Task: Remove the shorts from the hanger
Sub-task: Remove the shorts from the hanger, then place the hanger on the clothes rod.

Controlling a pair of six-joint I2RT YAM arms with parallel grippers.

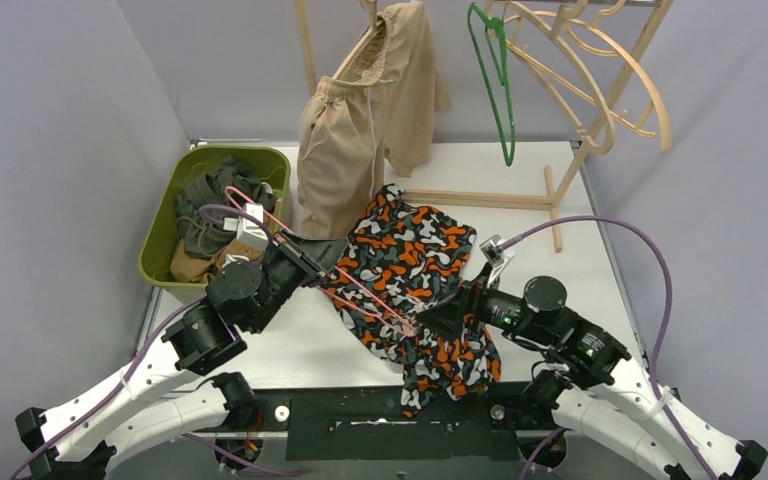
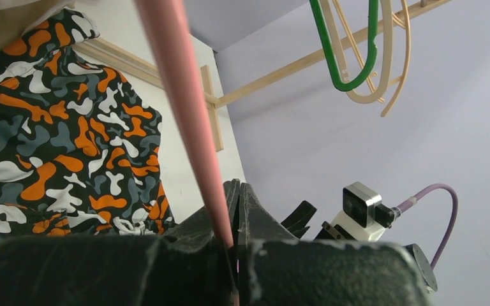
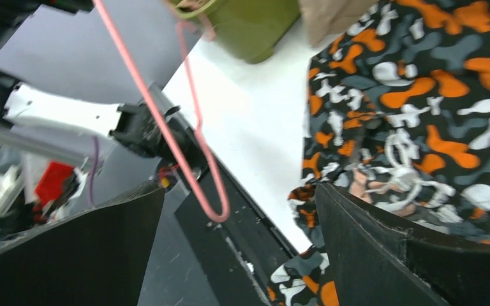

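The orange-black-grey camouflage shorts (image 1: 415, 265) lie on the table and hang over its near edge. My left gripper (image 1: 305, 262) is shut on the pink hanger (image 1: 365, 295), whose wire slants across the shorts. The left wrist view shows the pink bar (image 2: 185, 95) pinched between my shut fingers (image 2: 255, 217), with the camouflage cloth (image 2: 57, 140) on the left. My right gripper (image 1: 435, 318) is open and empty. In its view the hanger's bare end loop (image 3: 219, 210) hangs between the fingers, beside the drawstring waist (image 3: 395, 178). Beige shorts (image 1: 360, 130) hang on the rack.
A green bin (image 1: 165, 205) at the left holds dark olive (image 1: 215, 200) and brown (image 1: 195, 265) shorts. A wooden rack (image 1: 560, 190) at the back carries a green hanger (image 1: 495, 70) and several wooden hangers (image 1: 610, 90). No white shorts show.
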